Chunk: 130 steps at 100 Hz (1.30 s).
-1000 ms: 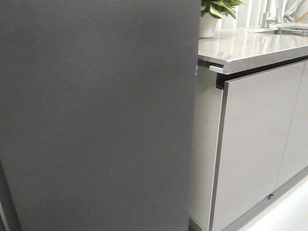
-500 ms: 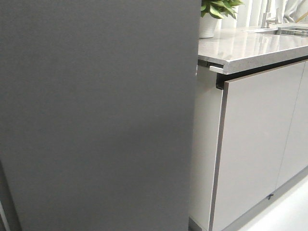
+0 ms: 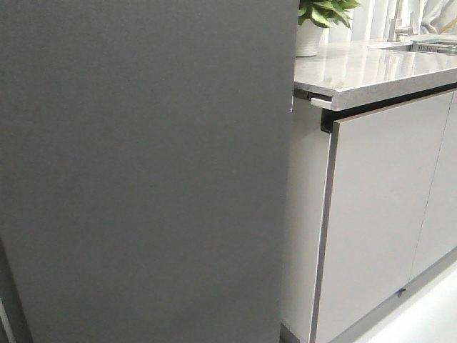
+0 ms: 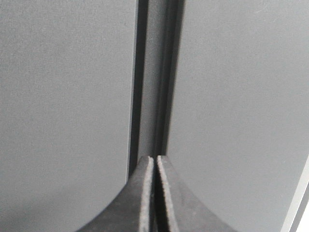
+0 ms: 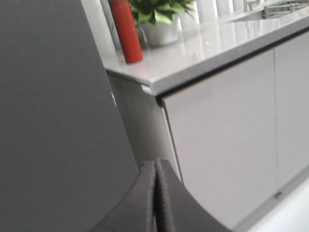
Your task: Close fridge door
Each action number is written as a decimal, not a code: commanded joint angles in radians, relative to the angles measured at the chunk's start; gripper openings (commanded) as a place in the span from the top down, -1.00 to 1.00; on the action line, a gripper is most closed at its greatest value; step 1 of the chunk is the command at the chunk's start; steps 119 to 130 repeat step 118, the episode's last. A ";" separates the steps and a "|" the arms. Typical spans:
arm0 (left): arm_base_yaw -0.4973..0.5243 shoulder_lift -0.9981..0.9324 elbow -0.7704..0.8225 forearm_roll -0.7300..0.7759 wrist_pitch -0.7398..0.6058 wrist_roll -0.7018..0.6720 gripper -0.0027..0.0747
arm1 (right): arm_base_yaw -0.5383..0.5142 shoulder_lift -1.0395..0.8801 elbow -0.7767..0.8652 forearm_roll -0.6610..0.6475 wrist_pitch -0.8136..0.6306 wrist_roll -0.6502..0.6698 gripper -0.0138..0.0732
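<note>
The fridge door (image 3: 143, 171) is a matte dark grey panel that fills the left two thirds of the front view, its outer face towards me. Neither gripper shows in the front view. In the left wrist view my left gripper (image 4: 155, 157) is shut and empty, its tips close to a narrow vertical seam (image 4: 153, 77) between two dark grey panels; I cannot tell which panel is the door. In the right wrist view my right gripper (image 5: 155, 161) is shut and empty, near the dark grey door (image 5: 53, 121) where it borders the cabinet side.
Pale grey glossy cabinet doors (image 3: 378, 214) stand right of the fridge under a marble counter (image 3: 371, 68). A potted plant (image 3: 314, 25) and a red cylinder (image 5: 125, 29) stand on the counter. White floor (image 3: 428, 318) shows at the lower right.
</note>
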 commanded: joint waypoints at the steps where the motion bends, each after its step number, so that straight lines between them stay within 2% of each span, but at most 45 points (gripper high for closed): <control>1: -0.002 -0.021 0.040 -0.006 -0.083 -0.002 0.98 | -0.003 -0.025 0.024 -0.062 -0.096 -0.011 0.85; 32: -0.002 -0.021 0.040 -0.006 -0.083 -0.002 0.98 | 0.072 -0.025 0.022 -0.163 -0.090 -0.011 0.85; 130: -0.002 -0.021 0.040 -0.006 -0.083 -0.002 0.98 | 0.084 -0.025 0.022 -0.162 -0.088 -0.011 0.85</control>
